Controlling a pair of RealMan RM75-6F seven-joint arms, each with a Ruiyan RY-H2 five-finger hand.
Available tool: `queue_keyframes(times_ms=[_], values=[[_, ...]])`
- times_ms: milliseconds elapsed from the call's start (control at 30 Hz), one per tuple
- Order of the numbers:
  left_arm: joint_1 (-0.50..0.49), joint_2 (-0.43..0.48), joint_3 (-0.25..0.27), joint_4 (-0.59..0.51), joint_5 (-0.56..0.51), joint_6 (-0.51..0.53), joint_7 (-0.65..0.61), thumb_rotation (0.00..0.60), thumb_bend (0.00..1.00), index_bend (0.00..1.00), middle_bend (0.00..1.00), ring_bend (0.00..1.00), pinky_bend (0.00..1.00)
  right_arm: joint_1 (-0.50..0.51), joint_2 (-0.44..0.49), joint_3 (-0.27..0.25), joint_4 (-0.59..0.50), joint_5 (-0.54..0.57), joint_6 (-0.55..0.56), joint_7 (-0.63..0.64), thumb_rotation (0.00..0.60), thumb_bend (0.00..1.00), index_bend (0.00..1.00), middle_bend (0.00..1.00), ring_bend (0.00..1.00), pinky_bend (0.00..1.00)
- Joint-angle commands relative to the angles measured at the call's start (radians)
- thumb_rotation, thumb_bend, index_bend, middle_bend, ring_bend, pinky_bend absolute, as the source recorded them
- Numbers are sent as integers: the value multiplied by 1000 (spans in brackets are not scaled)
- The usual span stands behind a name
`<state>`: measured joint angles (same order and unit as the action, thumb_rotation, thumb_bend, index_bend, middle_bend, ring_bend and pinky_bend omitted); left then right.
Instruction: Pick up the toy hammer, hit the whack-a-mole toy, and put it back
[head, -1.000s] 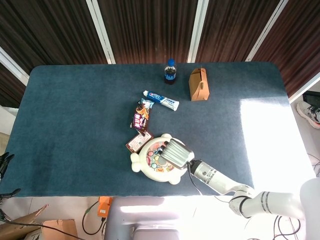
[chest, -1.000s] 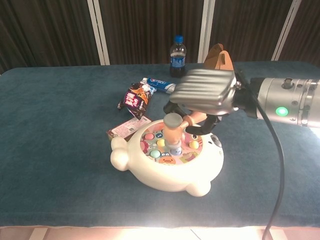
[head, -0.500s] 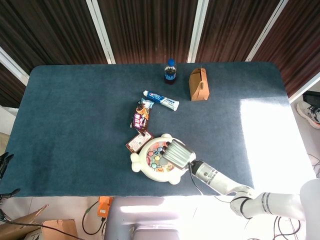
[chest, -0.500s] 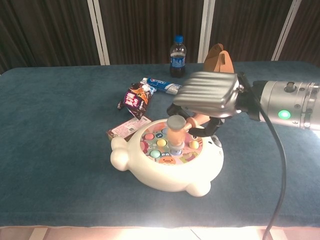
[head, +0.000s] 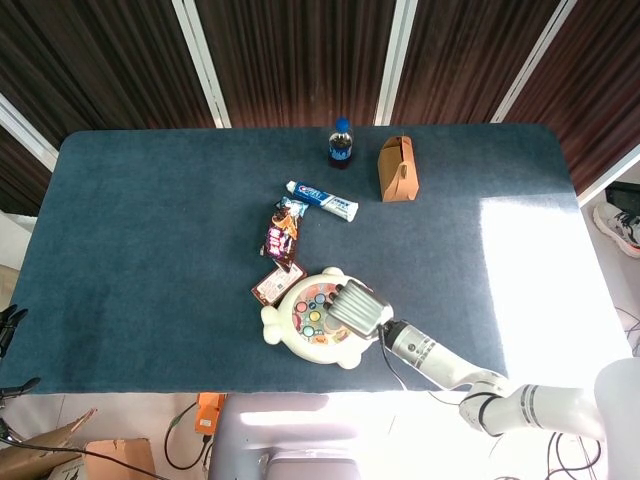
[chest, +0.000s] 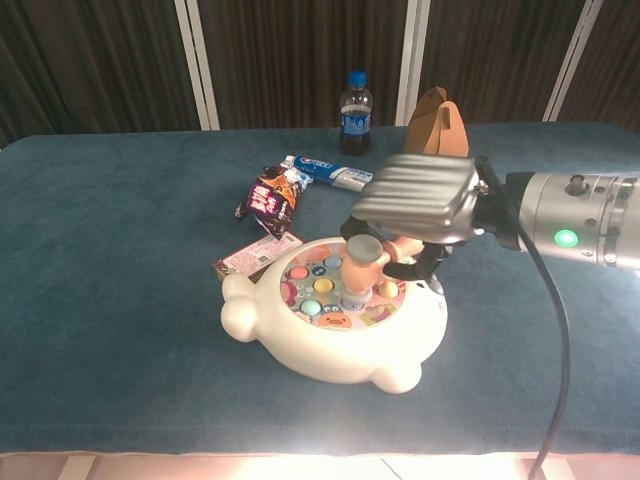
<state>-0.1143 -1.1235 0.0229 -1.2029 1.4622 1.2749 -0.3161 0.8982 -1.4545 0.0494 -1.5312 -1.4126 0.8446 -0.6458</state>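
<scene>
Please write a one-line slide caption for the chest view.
Right robot hand holds toy hammer upright on the whack-a-mole toy.

It looked like a robot test room rather than a home: a long table under blue cloth stood before dark slatted panels with white strips, and cables, a cardboard box and an orange device lay on the floor.

No text legible — toothpaste tube, bottle labels too small
</scene>
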Motion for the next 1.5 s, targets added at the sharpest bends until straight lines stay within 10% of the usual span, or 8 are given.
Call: queue_keyframes(times_ms=[33,1500], values=[[0,1,0,0,1,2,-2,600,102,6,0,0,79,-5,8,9,-5,-7,17,23,600,553,1000,754,677,726],[2,2,3,5,7,-1,-11,600,102,6,0,0,79,-44,25,41,95,21,74,177,600,553,1000,753,677,728]])
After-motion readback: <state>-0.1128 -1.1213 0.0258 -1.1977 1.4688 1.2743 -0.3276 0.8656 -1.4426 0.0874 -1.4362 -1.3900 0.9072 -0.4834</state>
